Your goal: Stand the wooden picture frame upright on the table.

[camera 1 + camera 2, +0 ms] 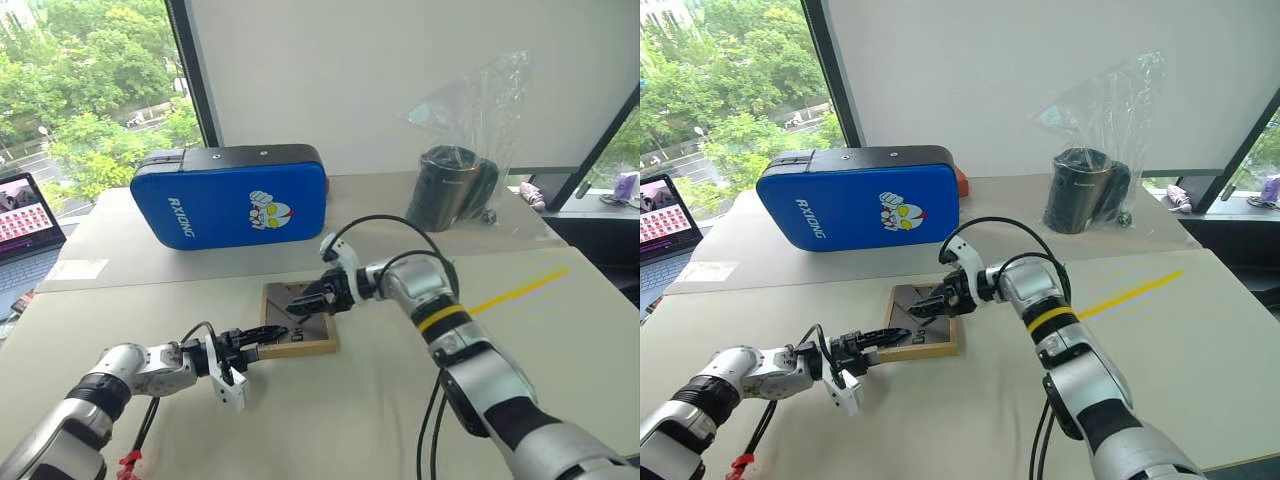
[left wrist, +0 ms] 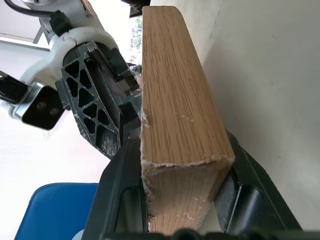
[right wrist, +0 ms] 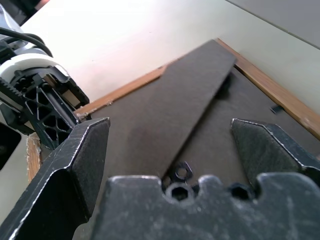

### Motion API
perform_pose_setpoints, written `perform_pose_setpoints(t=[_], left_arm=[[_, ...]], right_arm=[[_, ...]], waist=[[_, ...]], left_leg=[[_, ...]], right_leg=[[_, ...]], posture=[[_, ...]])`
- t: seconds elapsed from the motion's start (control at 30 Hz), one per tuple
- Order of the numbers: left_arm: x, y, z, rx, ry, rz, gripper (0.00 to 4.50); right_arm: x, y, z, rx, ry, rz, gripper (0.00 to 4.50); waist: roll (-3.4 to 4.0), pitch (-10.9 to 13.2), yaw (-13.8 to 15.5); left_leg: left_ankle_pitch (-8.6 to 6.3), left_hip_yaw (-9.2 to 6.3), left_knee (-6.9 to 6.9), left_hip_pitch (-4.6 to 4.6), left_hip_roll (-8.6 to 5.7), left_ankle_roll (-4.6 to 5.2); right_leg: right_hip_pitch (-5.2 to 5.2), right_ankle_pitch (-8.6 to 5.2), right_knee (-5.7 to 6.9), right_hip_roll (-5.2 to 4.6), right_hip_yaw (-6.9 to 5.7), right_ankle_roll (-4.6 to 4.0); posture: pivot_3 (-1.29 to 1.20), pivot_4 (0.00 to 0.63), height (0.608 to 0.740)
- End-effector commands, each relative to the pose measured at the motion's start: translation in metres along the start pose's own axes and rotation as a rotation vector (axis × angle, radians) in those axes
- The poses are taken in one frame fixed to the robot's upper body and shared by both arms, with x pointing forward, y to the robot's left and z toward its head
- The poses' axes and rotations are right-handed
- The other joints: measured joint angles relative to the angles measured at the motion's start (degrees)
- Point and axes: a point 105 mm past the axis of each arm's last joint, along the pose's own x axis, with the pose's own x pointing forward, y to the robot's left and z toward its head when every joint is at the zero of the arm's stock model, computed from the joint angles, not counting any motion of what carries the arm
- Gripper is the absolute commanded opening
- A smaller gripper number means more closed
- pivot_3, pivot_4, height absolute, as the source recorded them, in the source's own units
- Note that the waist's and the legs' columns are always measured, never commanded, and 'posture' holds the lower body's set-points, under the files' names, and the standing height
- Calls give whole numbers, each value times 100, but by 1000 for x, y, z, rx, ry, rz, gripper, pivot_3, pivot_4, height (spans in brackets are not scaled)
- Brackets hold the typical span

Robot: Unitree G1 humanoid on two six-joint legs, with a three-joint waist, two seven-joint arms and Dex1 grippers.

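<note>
beige table (image 1: 560,330), left claw (image 1: 268,334) clamping wooden picture frame (image 1: 322,347), right claw (image 1: 308,298) spread, seemingly above it

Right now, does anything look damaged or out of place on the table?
Yes. The wooden picture frame lies face down, and its corner in the left gripper looks chipped and splintered. The right gripper hangs open over its fold-out stand.

Silver arms — black cables, yellow band (image 1: 441,318).
</note>
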Motion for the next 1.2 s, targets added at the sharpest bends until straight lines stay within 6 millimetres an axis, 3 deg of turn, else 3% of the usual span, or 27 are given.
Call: perform_pose_setpoints(t=[0.03, 0.13, 0.27, 0.57, 0.67, 0.7, 0.77, 0.87, 0.9, 1.03, 1.2], left_arm=[[-2, -29, 14, -63, -20, -95, 1145], [-2, -30, 15, -65, -15, -92, 1145], [-2, -29, 14, -74, -1, -85, 1145], [1, -27, 15, -80, 3, -77, 1145], [1, -27, 16, -83, 2, -75, 1145], [1, -27, 15, -84, 5, -75, 1145], [1, -26, 14, -83, 10, -75, 1145], [0, -26, 14, -85, 11, -79, 1145], [0, -26, 14, -85, 10, -80, 1145], [0, -24, 14, -84, 10, -80, 1145], [-1, -22, 11, -85, 22, -78, 1145]], right_arm=[[14, 31, 4, 25, -13, 197, 4487], [4, 43, 24, 30, -106, 256, 4487], [-14, 32, 35, 65, -177, 194, 4487], [-31, 10, 1, 52, -98, 40, 4487], [-67, -26, -5, -14, -107, -215, 4487], [-87, -34, -6, -114, -102, -306, 4487], [-109, -36, -7, -258, -86, -390, 4487], [-132, -26, -7, -453, -99, -462, 4487], [-134, -20, -15, -623, -42, -494, 4487], [-108, 15, -56, -1209, 177, -404, 4487], [-72, 52, -60, -1586, 74, -309, 4487]], waist=[[9, -5, -28], [12, -7, -32], [13, -6, -33], [13, -5, -20], [15, -6, -7], [15, -6, 14], [14, -6, 80], [15, -6, 78], [15, -6, 58], [14, -6, 60], [9, -3, 26]], left_leg=[[-1, -1, -1, 0, 0, 2], [-2, -4, -1, -4, 0, 2], [-1, -5, 0, -11, -1, 2], [-3, -4, 1, -12, -5, 4], [-2, -1, 3, -10, -6, 2], [-1, -4, 5, -10, -6, 0], [-1, -3, 5, -12, -8, 0], [-3, 6, 1, -14, -10, 3], [-2, 8, -1, -14, -10, 1], [-9, 13, 0, -7, -5, 14], [-1, 25, 9, 2, -6, -1]], right_leg=[[-1, 0, 0, 0, -1, 0], [-3, 0, 0, 0, -2, 0], [-10, 0, 0, -2, -2, 0], [-8, 0, -1, -8, -2, 1], [-8, 0, 3, -9, 0, 1], [-6, 0, 4, -10, -3, 1], [-5, 0, -2, -12, -4, 2], [-8, -5, -13, -16, -3, 11], [-9, -5, -14, -16, -2, 11], [1, -7, -14, -12, -4, 13], [-1, -8, -23, -13, 7, 15]], posture=[[0, 150, 740], [0, 150, 740], [0, 150, 740], [0, 150, 740], [0, 150, 740], [0, 150, 740], [0, 150, 740], [0, 150, 740], [0, 150, 740], [0, 150, 740], [0, 150, 740]])
